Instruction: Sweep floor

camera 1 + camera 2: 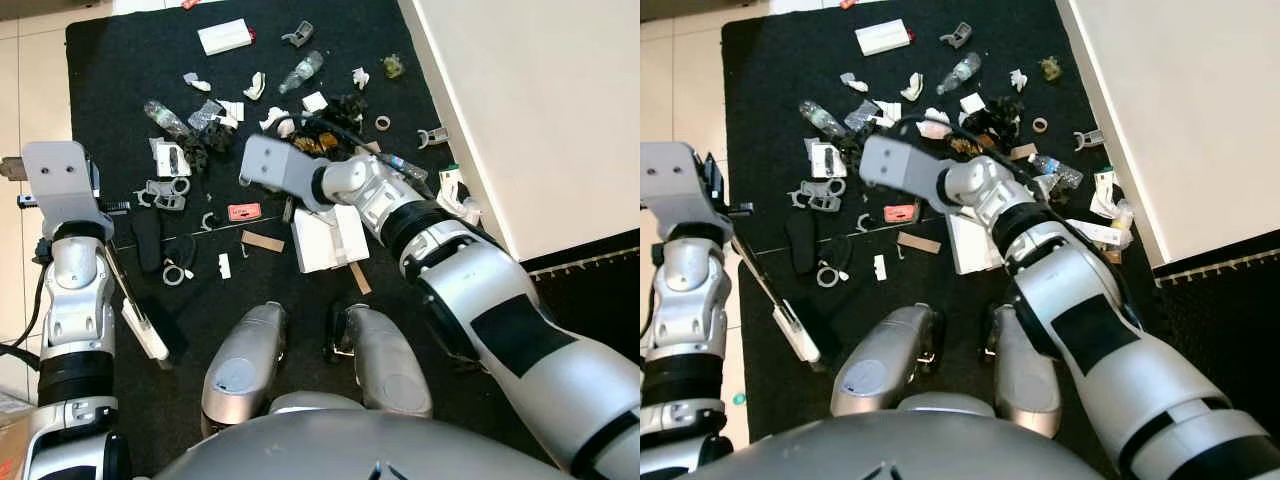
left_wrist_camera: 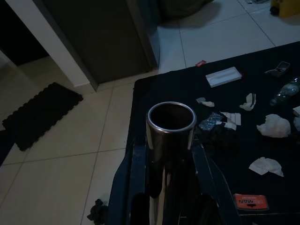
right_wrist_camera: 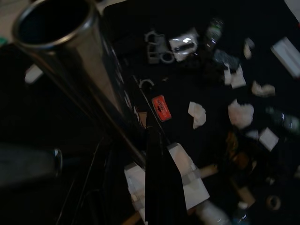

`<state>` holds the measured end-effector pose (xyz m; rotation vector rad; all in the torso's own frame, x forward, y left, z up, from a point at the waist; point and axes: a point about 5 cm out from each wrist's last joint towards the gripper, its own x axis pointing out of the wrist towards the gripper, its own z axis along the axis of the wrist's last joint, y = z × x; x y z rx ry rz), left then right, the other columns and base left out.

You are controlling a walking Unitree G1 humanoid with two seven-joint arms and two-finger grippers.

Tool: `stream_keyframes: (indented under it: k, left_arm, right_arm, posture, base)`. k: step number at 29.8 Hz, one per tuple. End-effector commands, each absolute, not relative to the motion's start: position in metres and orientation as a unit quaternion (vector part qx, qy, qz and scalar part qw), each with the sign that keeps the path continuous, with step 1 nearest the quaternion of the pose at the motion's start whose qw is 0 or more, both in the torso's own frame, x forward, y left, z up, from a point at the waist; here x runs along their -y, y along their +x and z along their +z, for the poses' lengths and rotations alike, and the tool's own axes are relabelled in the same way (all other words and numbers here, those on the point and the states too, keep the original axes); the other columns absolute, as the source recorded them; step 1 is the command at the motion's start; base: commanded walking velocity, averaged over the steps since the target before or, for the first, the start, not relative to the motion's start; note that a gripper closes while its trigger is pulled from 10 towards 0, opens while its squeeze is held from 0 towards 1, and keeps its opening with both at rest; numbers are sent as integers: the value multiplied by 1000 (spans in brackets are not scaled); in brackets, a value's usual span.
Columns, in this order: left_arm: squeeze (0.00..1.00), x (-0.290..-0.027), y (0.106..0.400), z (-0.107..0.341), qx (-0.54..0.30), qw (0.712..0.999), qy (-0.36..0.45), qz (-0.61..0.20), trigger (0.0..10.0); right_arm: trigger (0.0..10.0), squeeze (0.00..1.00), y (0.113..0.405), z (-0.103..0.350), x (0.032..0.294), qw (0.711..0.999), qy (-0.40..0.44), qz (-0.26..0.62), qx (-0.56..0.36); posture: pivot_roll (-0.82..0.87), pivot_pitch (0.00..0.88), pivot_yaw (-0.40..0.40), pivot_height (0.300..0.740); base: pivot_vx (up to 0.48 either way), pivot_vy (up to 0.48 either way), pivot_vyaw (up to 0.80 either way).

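1. Left eye view: One thin left tube point(image 1: 125, 290) slants from the left wrist back toward the robot's legs and ends in a white tip. The left arm stands upright at the mat's point(image 1: 120, 60) edge. The right arm reaches forward across the body, its wrist over the litter beside a white slab point(image 1: 330, 240). Bottle point(image 1: 303, 70), box point(image 1: 224, 36) and red card point(image 1: 243, 211) lie scattered on the mat.
2. Right eye view: This shows the same layout. The left forearm is vertical, and the right elbow is bent with the forearm high over the mess.
3. Left wrist view: The left gripper point(image 2: 171, 140) is clamped on the left tube, a finger point(image 2: 136, 183) on each side just below the open rim. The polished metal looks stiff, light and slippery, so I judge a firm pinch well down from the end is the best hold.
4. Right wrist view: The right tube point(image 3: 79, 61) runs diagonally through the right gripper point(image 3: 145, 164), with one black finger point(image 3: 159, 192) against it. It seems to be gripped, though the frame is dark. I cannot tell whether the two tubes are one tool. The scraps look light and easy to push, while the bottle may roll away.
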<state>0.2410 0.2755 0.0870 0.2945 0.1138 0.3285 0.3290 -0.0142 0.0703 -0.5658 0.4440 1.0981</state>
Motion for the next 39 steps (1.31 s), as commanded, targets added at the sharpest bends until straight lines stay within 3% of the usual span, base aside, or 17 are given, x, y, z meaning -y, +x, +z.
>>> stream_keyframes:
  k: [1, 3, 11, 17, 25, 28, 31, 32, 33, 36, 37, 39]
  left_arm:
    - [0, -275, 238, 84, -60, 972, 153, 169, 10000]
    - [0, -275, 238, 83, -62, 972, 154, 169, 10000]
    - [0, -272, 242, 82, -62, 973, 153, 163, 10000]
    - [0, -272, 242, 82, -62, 973, 153, 164, 10000]
    - [0, -272, 240, 80, -64, 972, 152, 168, 10000]
    - [0, -270, 240, 79, -63, 972, 149, 169, 10000]
    - [0, -270, 240, 79, -63, 972, 149, 169, 10000]
    - [0, -271, 239, 79, -63, 972, 149, 171, 10000]
    - [0, -271, 239, 79, -63, 972, 149, 171, 10000]
    - [0, -273, 236, 79, -65, 971, 151, 175, 10000]
    - [0, -273, 236, 79, -65, 971, 151, 175, 10000]
    - [0, -273, 236, 79, -65, 971, 151, 175, 10000]
  right_arm:
    - [10000, 0, 305, 45, 6, 781, -179, 532, -273]
    - [10000, 0, 296, 42, 0, 756, -159, 569, -282]
    - [10000, 0, 290, 42, 6, 698, -135, 628, -316]
    - [10000, 0, 300, 52, 16, 695, -105, 634, -322]
    - [10000, 0, 313, 57, 32, 709, -183, 601, -320]
    - [10000, 0, 321, 60, 26, 760, -186, 546, -299]
    - [10000, 0, 324, 61, 26, 775, -185, 529, -294]
    - [10000, 0, 332, 68, 27, 806, -173, 493, -278]
    - [10000, 0, 332, 68, 27, 806, -173, 493, -278]
    - [10000, 0, 349, 88, 33, 852, -134, 444, -243]
    - [10000, 0, 349, 88, 33, 852, -134, 444, -243]
    - [10000, 0, 361, 105, 39, 878, -98, 418, -213]
  posture:
    - [202, 136, -35, 740]
    - [196, 139, -31, 740]
    - [178, 141, -30, 740]
    - [183, 143, -32, 740]
    - [179, 145, -43, 740]
    - [182, 146, -45, 740]
    - [184, 146, -46, 740]
    - [189, 148, -46, 740]
    - [189, 148, -46, 740]
    - [191, 148, -47, 740]
    - [191, 148, -47, 740]
    - [191, 148, -47, 740]
  base:
    - [0, 0, 0]
    - [0, 0, 0]
    - [0, 0, 0]
    - [0, 0, 0]
    - [0, 0, 0]
    - [0, 0, 0]
    - [0, 0, 0]
    - [0, 0, 0]
    - [0, 0, 0]
    - [0, 0, 0]
    - [0, 0, 0]
    - [0, 0, 0]
